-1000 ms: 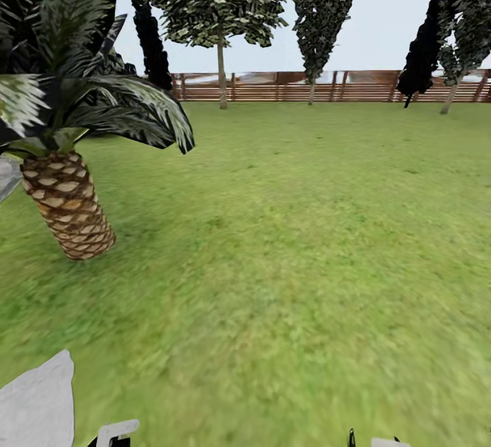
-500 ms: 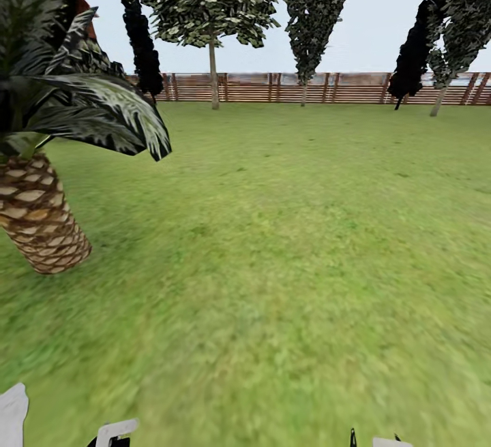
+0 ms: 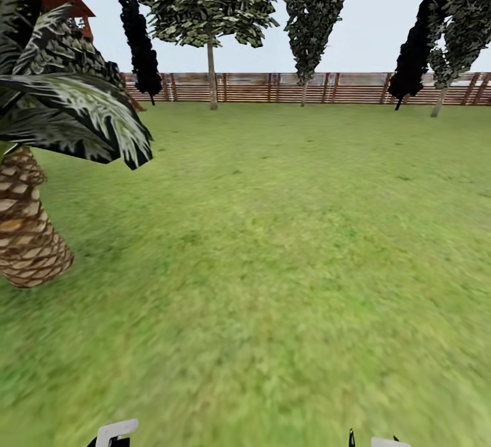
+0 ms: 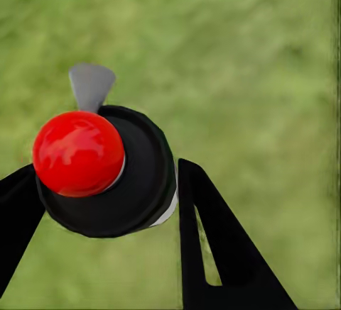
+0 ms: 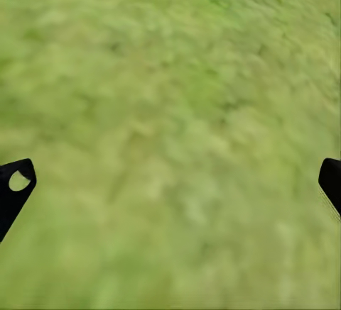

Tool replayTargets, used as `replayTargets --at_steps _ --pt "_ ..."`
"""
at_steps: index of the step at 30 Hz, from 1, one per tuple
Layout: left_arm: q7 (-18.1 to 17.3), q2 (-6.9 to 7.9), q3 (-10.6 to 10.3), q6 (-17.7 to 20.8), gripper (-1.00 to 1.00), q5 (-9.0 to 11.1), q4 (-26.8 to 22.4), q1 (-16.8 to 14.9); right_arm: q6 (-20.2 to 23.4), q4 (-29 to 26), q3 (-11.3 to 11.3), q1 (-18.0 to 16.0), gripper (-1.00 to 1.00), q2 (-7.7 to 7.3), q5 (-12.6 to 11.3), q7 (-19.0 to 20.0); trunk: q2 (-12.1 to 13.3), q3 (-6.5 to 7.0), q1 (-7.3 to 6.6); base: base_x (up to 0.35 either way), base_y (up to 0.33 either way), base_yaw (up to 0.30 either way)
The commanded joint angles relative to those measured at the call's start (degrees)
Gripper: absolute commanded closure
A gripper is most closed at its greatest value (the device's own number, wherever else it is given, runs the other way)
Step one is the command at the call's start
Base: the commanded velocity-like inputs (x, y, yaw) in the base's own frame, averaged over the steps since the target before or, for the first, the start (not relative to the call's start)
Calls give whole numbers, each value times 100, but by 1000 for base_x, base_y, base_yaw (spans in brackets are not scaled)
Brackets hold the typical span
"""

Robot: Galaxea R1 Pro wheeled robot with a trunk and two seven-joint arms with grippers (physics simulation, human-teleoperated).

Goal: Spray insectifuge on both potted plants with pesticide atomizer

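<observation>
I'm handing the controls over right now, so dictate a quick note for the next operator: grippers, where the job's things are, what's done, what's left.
Left gripper: its black fingers are shut on the pesticide atomizer, a dark round bottle with a red cap and a grey trigger, held over grass.
Right gripper: open, fingers wide apart, nothing between them, grass below.
Ahead in the head view: green lawn, a scaly brown palm trunk at the left, a brown slatted wooden fence at the far edge.
Done: the atomizer is picked up.
Left: find both potted plants and spray each until fully covered.
</observation>
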Motion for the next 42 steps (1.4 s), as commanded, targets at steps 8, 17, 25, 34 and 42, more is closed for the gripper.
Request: replayTargets --at_steps 8,17,25,34,42 --pt "30 0 23 -26 100 -66 10 -5 -13 6 -46 -4 -100 7 57 -21 -2 -5 2 295 -171 111" --pt "32 0 28 -26 100 -52 10 -5 -12 5 -46 -4 -100 3 57 -21 -2 -5 2 295 -172 135" --pt "32 1 31 -26 100 -43 8 -5 -12 6 -46 -4 -100 3 57 -21 -2 -5 2 306 -151 3" --pt "32 1 31 -26 100 -39 5 -5 -12 6 -46 -4 -100 5 57 -21 -2 -5 2 320 -110 0" --pt "32 1 31 -26 100 -39 6 -5 -12 6 -46 -4 -100 7 57 -21 -2 -5 2 326 -85 0"
